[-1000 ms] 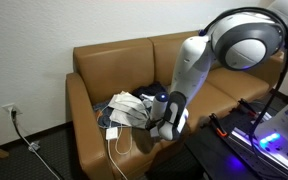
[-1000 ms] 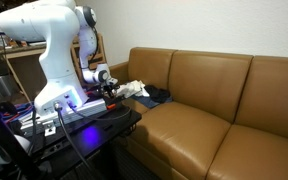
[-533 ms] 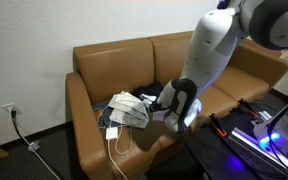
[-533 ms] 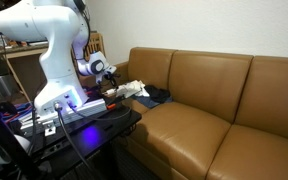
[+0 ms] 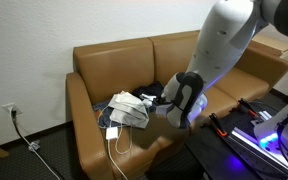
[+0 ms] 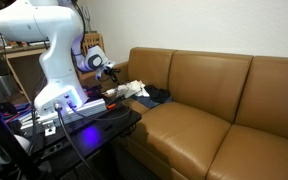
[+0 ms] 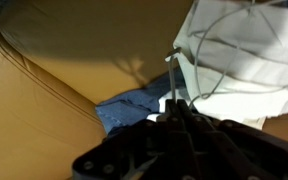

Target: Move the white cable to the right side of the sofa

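Observation:
The tan-brown leather sofa (image 5: 114,60) shows in both exterior views (image 6: 204,90) and fills the left of the wrist view (image 7: 64,50). The white cable (image 5: 119,147) loops over the front edge of its left cushion, with its block plug (image 5: 113,131) beside a white-grey cloth bundle (image 5: 129,110). My gripper (image 5: 156,103) hangs well above the cushion next to that bundle and also shows in an exterior view (image 6: 109,72). In the wrist view my gripper (image 7: 171,108) is shut on a thin strand of the white cable (image 7: 169,80), which runs up over the cloth (image 7: 239,50).
A blue cloth (image 7: 134,105) lies under the bundle. A dark cord (image 5: 19,130) hangs from a wall outlet left of the sofa. A black table with blue-lit equipment (image 5: 244,135) stands in front of the sofa, by the robot base (image 6: 54,100).
The arm has risen and swung, and the gripper has lifted well above the cushion, still pinching the cable. The cloth bundle and plug have stayed put.

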